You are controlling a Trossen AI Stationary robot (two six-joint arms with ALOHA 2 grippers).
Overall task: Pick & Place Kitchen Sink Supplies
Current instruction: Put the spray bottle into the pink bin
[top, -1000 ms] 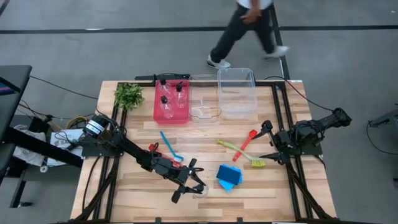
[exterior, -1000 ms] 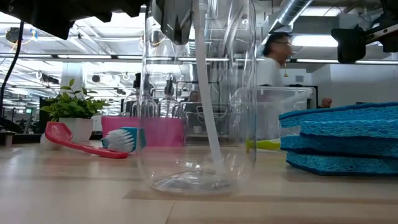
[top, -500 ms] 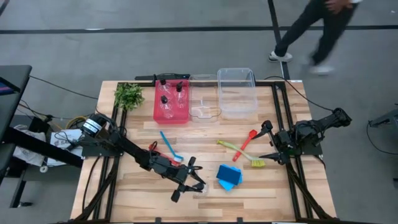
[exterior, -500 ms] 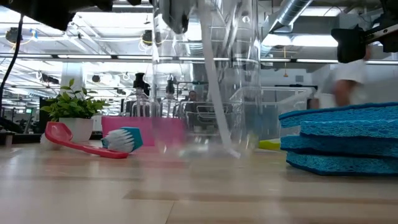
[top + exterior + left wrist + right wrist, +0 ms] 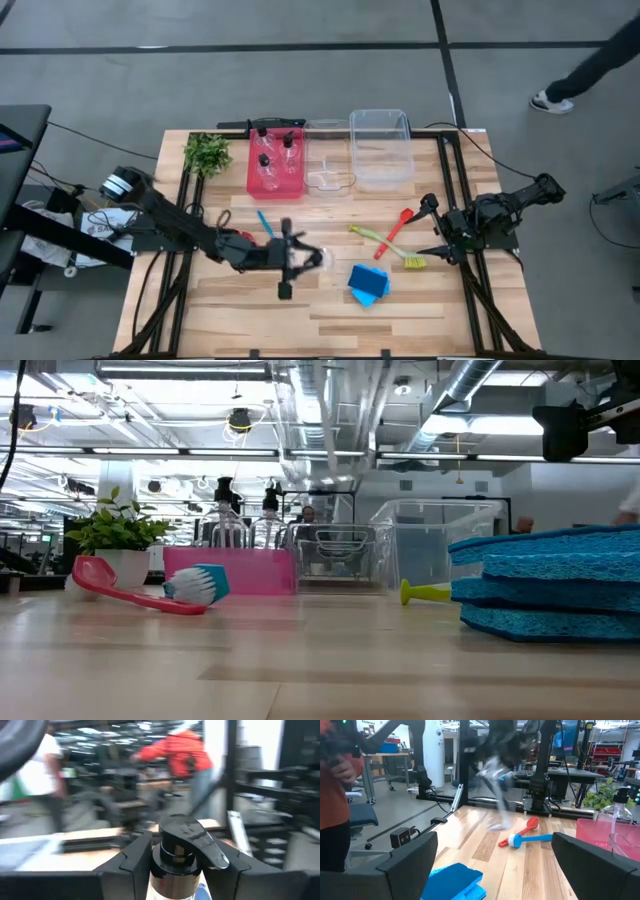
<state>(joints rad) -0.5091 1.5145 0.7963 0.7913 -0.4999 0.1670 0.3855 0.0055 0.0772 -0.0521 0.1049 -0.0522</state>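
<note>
Since a second ago the left gripper (image 5: 300, 262) has lifted the clear bottle (image 5: 177, 865) off the wood and swung back toward table centre, clearing it from the low view. Its fingers clamp the bottle below the black cap. Right gripper (image 5: 428, 228) waits at the right edge, jaws spread wide, empty. Blue sponges (image 5: 367, 284) lie just beside the carried bottle.

The left arm reaches across the table's middle, its left gripper (image 5: 296, 262) raised off the surface with both fingers (image 5: 131, 862) clamped against the neck of a clear bottle (image 5: 181, 851). The right arm waits at the table's right edge, its right gripper (image 5: 432, 230) spread wide and holding nothing.
</note>
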